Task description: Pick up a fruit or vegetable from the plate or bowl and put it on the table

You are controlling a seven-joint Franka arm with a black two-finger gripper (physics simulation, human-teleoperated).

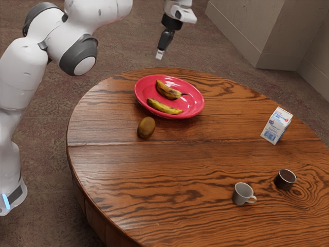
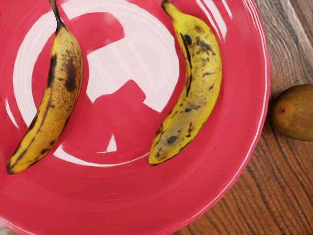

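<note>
My gripper (image 1: 160, 53) hangs in the air above the far side of the red plate (image 1: 194, 105), touching neither plate nor fruit. Two bananas lie apart on that plate. The browner banana (image 1: 168, 90) is on the far side, and the yellower banana (image 1: 164, 107) lies nearer the brown kiwi-like fruit (image 1: 146, 127), which rests on the table beside the rim. From above, the wrist view has the browner banana (image 2: 63, 90), the yellower banana (image 2: 200, 73) with dark blotches, the plate (image 2: 117, 200) and part of the brown fruit (image 2: 296, 112).
The round wooden table (image 1: 149, 180) also bears a milk carton (image 1: 277, 125) toward the exterior view's right. A white mug (image 1: 242, 194) and a dark cup (image 1: 285, 179) stand closer to the camera. Bare wood lies between the plate and the mug.
</note>
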